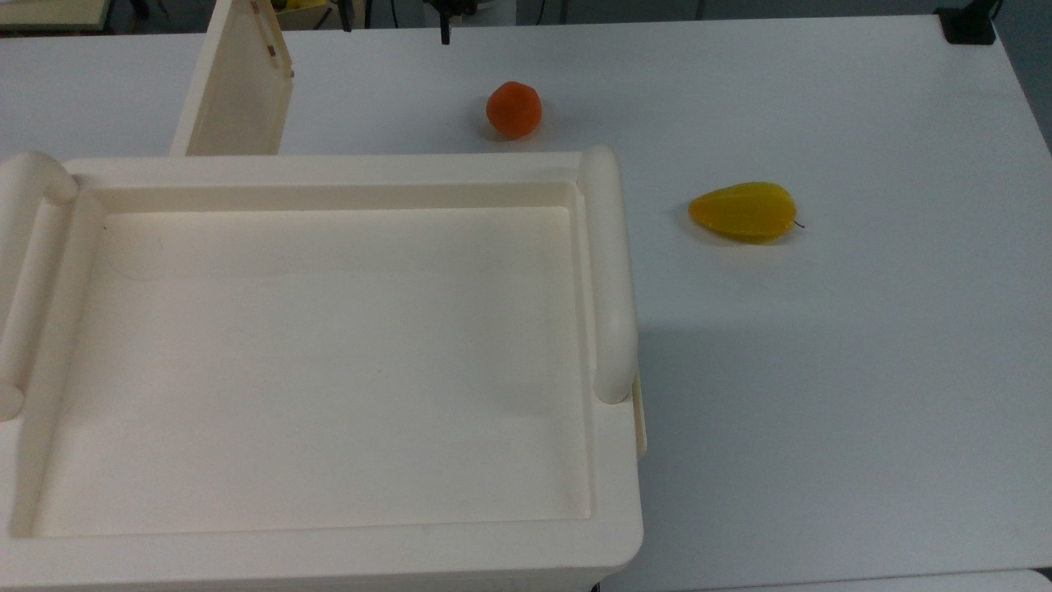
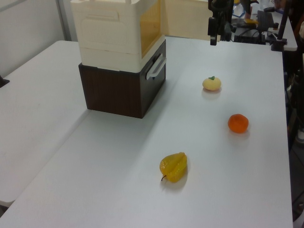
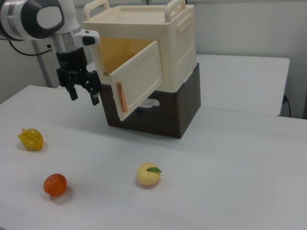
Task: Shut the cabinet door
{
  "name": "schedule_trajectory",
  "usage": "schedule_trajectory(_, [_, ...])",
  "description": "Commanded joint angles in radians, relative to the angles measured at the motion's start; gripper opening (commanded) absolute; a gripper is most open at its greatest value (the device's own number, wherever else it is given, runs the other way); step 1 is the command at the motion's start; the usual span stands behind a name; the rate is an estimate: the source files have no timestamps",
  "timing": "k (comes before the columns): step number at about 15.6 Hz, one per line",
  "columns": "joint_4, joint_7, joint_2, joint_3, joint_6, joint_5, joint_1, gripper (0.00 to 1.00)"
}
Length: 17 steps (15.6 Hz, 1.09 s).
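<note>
Cabinet door (image 3: 139, 76) ajar — gripper (image 3: 82, 91) beside inner face, jaws spread, empty; push flat near free edge.

Top view: cabinet (image 1: 329, 362) with recessed top on the white worktop (image 1: 863, 370); cabinet door (image 1: 237, 86) swung open, left of the jaws. Orange fruit (image 1: 514, 108) lies just below the jaws, yellow fruit (image 1: 744, 212) farther right.

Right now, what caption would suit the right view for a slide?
Open gripper hangs beside the cabinet's half-open door, three fruits on the table.
</note>
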Motion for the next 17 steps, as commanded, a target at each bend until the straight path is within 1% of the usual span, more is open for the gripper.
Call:
schedule_trajectory(1, [-0.028,-0.031,-0.021,-0.002,0.035,0.002,-0.002,1.0])
schedule_trajectory(4, [-0.029,-0.086,-0.02,-0.002,0.067,0.005,-0.002,1.0])
schedule_trajectory(13, [-0.029,-0.099,-0.007,-0.002,0.07,0.015,0.001,1.0])
schedule_trajectory(14, [-0.028,-0.099,-0.007,-0.002,0.07,0.015,0.001,0.92])
schedule_trajectory(15, [-0.027,-0.099,-0.007,-0.002,0.07,0.015,0.001,0.82])
schedule_trajectory(17, [-0.029,-0.099,-0.007,-0.002,0.07,0.016,0.001,0.55])
